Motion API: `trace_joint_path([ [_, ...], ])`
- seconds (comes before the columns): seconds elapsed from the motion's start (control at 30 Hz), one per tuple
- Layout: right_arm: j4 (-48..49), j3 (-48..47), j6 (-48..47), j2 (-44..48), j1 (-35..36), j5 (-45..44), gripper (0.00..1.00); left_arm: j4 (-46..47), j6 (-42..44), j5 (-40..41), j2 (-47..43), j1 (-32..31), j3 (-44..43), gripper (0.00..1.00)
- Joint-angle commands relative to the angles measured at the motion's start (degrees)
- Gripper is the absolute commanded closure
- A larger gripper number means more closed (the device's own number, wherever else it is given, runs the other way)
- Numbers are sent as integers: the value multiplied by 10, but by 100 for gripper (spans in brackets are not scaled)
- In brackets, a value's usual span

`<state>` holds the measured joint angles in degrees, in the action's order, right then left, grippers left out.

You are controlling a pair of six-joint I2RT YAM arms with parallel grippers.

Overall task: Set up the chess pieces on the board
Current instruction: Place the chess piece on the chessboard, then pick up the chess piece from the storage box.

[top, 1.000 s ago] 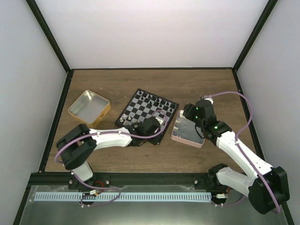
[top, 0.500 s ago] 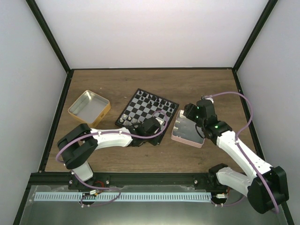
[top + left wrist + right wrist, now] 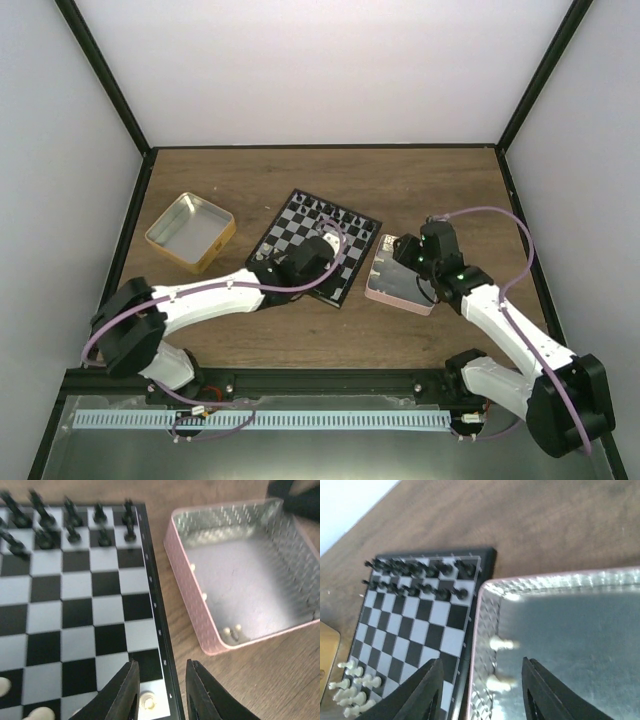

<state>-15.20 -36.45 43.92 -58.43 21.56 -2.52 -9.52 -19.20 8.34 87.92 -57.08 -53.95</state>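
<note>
The board [image 3: 300, 225] [image 3: 90, 610] [image 3: 415, 615] lies mid-table. Black chess pieces [image 3: 70, 527] [image 3: 420, 572] fill its far rows, and cream ones [image 3: 355, 685] stand on the near side. My left gripper [image 3: 318, 262] [image 3: 161, 692] hangs over the board's near right corner, open. A cream piece [image 3: 146, 700] stands on the corner square beside the left finger, free of both. My right gripper [image 3: 405, 250] [image 3: 482, 690] is open over the pink tray [image 3: 385, 292] [image 3: 555, 582]. Two cream pieces [image 3: 500, 643] [image 3: 499, 683] lie by the tray's left wall, the nearer one between the fingers.
The pink tray [image 3: 192, 597] sits just right of the board, with a few more cream pieces [image 3: 231, 630] inside. A yellow-sided metal tin [image 3: 190, 232] stands left of the board. Black frame posts and white walls close in the table.
My left gripper has opened and pulled up from the board's near right corner, leaving the cream piece standing. My right gripper has dropped toward the tray, and its jaws have narrowed.
</note>
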Motion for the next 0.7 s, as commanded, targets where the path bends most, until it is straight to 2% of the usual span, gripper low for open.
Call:
trace_joint_path([
  [0.0,21,48,27,9,-14,53,59,6,11,53,-57,5,-12,72],
  [0.1,63,84,42,2,-26,101,65,9,15,67,-84,10,-9,70],
  [0.37,181,113,54,-89,-32,184,69,29,-18,48,-109,19,5,68],
  [0.53,228,100,89,-161,-36,175,70,52,-56,-3,-106,25,16,68],
  [0.67,240,85,123,-197,-36,146,70,57,-63,-12,-103,28,19,68],
])
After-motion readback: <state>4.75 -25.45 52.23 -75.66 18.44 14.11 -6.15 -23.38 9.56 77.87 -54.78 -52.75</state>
